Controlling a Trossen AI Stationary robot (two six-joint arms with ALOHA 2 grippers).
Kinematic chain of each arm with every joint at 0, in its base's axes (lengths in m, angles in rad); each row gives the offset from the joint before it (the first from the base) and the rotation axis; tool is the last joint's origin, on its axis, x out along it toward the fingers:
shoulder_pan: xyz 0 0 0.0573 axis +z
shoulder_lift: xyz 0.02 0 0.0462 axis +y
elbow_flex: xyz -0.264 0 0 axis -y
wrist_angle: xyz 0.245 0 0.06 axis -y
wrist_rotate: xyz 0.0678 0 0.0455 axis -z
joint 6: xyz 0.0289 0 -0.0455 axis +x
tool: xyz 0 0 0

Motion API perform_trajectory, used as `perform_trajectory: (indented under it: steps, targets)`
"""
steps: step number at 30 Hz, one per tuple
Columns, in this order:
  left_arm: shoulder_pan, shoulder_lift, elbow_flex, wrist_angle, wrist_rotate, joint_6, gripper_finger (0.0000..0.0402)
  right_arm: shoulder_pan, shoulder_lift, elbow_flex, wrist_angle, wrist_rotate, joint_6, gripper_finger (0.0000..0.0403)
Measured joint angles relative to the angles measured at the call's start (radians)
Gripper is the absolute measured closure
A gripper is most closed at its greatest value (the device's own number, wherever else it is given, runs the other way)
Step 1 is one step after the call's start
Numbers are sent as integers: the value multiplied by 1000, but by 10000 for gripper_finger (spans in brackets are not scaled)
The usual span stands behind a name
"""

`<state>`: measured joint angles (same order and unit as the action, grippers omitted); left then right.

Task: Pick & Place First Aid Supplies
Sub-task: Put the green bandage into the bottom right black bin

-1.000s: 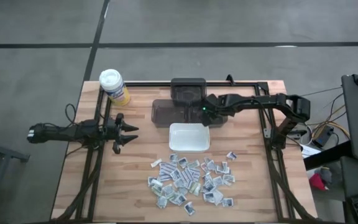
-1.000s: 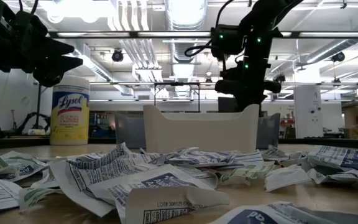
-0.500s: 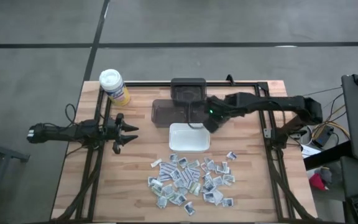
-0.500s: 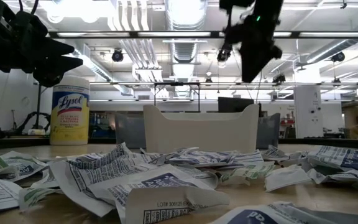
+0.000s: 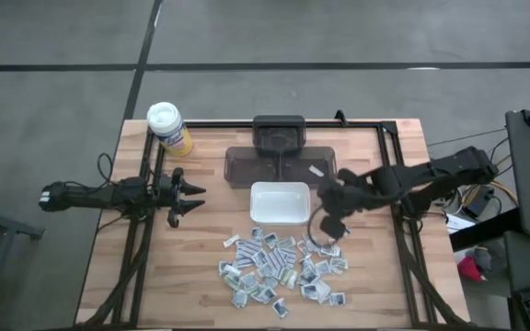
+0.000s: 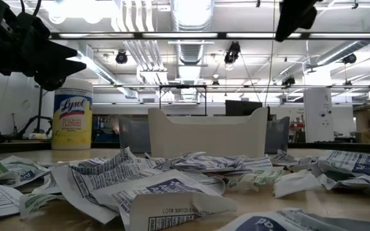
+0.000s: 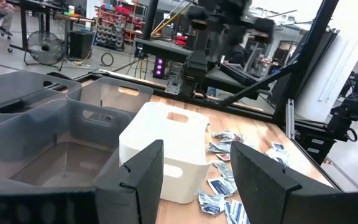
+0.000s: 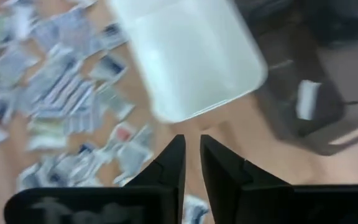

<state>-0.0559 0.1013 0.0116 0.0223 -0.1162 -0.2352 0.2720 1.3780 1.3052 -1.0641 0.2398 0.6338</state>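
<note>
Below right claw point(image 5: 327, 223), packets point(image 5: 283, 267), apart

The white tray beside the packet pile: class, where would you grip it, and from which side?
Judging by its shape, grip a side wall of the white tray at the rim, coming from above. It sits upright and open-topped, walls thin enough to pinch; the wall facing the packets looks most crowded. The right hand hovers nearest.

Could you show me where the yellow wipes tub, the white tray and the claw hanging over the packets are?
yellow wipes tub point(image 5: 167, 126): high view, on its white lid.
white tray point(image 5: 279, 202): high view, on its bare floor.
right claw point(image 5: 325, 230): high view, between its fingertips, above the packets.
</note>
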Motion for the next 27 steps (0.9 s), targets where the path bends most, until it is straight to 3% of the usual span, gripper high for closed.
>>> perform_trajectory:
  steps: [10, 20, 23, 27]
  targets:
    - [0, 0, -2, 14, 0, -3, 218, 167, 54, -2, 73, -14, 25, 393]
    - [0, 0, -2, 26, -2, -11, 218, 272, 55, -69, 87, 29, 167, 394]
    - [0, 0, -2, 28, -2, -11, 218, 287, 55, -110, 198, 6, 167, 394]
    - [0, 0, -2, 29, -1, -12, 218, 287, 55, -193, 486, -76, 74, 394]
